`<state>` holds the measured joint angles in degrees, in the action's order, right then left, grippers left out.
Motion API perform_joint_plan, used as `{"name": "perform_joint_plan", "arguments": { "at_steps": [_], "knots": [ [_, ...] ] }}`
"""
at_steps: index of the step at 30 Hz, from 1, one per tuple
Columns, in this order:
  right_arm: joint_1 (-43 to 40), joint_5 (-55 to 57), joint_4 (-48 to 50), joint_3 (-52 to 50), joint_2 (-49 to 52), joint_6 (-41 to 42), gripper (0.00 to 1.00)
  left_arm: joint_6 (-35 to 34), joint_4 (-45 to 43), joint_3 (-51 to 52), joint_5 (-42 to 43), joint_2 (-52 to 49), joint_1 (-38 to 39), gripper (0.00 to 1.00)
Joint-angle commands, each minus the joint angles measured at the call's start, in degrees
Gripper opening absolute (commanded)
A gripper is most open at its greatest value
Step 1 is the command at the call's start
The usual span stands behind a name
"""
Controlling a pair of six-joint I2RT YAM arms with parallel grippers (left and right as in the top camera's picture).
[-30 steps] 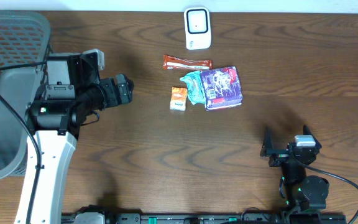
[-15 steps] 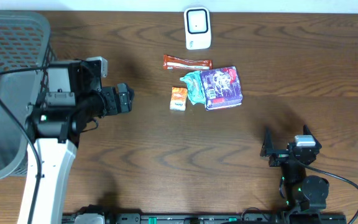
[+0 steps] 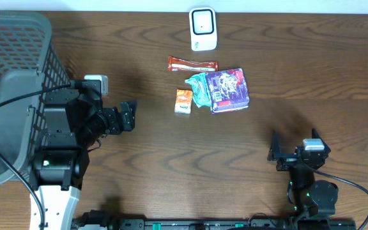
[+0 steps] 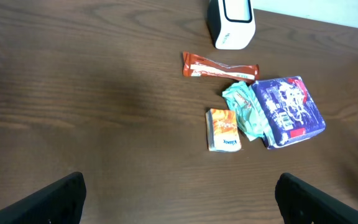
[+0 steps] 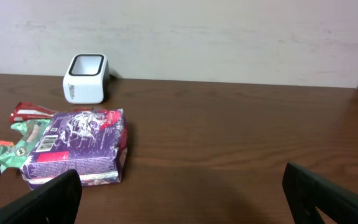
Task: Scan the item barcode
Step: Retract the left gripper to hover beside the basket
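Well, left pincer (image 3: 130, 115) and right pincer (image 3: 294, 145) both gaped wide, empty.
Purple packet (image 3: 229, 89) lay on the desk (image 3: 171, 166) among snacks (image 3: 192, 64), nearer than the white scanner (image 3: 203, 29), far from both.

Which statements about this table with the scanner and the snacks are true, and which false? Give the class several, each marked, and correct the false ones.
1. The white scanner stands beyond the snack bar, near the table's far edge. True.
2. The left gripper has its fingers closed on the orange packet. False: its fingers are open, empty and apart from every item.
3. The purple package lies against the teal packet. True.
4. The grey basket sits on the robot's right. False: it is on the left, beside the left arm.
5. The right gripper is open and holds nothing. True.
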<state>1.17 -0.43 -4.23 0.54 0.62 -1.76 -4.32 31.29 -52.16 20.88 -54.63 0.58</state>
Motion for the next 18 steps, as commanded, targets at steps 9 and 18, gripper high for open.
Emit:
{"name": "perform_joint_plan", "arguments": {
  "at_steps": [9, 18],
  "knots": [
    [-0.48, -0.11, -0.04, -0.24, -0.31, -0.46, 0.99, 0.87, -0.33, 0.33, 0.46, -1.09, -0.20, 0.97],
    [-0.48, -0.11, -0.04, -0.24, -0.31, -0.46, 0.99, 0.87, -0.31, 0.33, 0.46, -1.79, -0.20, 0.97]
  ]
}}
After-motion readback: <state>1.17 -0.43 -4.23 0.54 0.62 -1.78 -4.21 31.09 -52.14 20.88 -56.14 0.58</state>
